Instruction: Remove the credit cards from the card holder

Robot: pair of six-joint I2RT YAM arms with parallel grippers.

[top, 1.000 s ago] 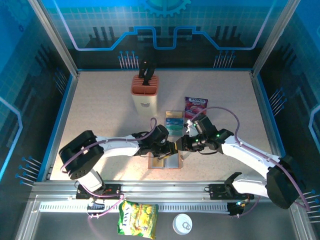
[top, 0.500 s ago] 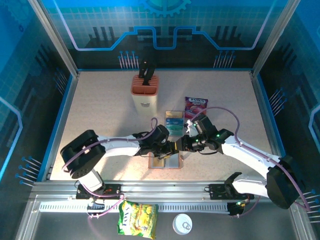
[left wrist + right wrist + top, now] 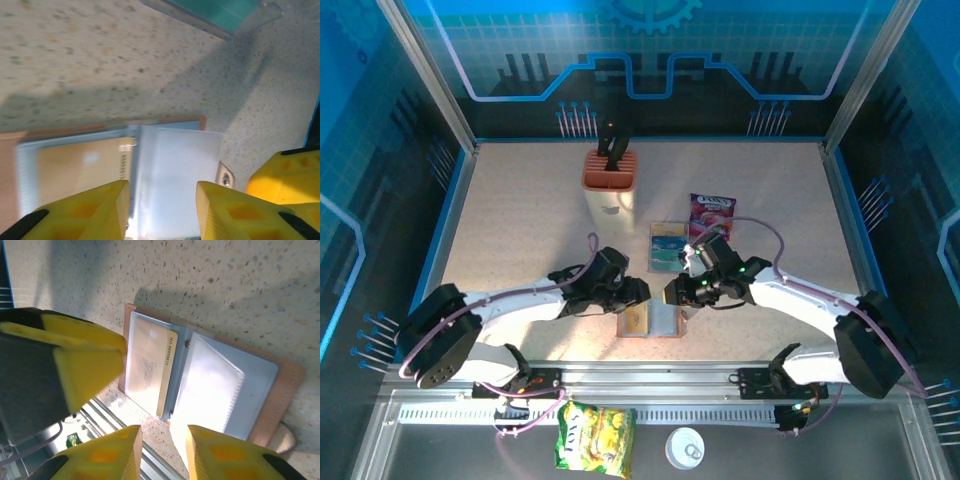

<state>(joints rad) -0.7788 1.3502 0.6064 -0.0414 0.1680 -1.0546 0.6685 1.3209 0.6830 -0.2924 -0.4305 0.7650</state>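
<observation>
- The card holder (image 3: 660, 326) lies open and flat by the near edge of the worktop (image 3: 520, 220), about midway along it, pockets up.
- One tan credit card (image 3: 150, 365) sits in the clear pocket on the half nearer the left arm. Its numbered edge looks exposed beside the fold. The other pocket looks empty.
- The teal cards (image 3: 668, 248) lie in the clear tray (image 3: 653, 228) just beyond the holder.
- The left gripper (image 3: 162, 210) has its fingers apart with nothing between them, over the fold.
- The right gripper (image 3: 162, 452) also has its fingers apart and is empty, over the holder.
- Pin the empty half with one gripper so the holder can't slide.
- Pinch the exposed card edge with the other, then draw it flat toward the fold, not upward, or the pocket will likely lift with it.
- The grippers are close together, so watch for finger clash.
</observation>
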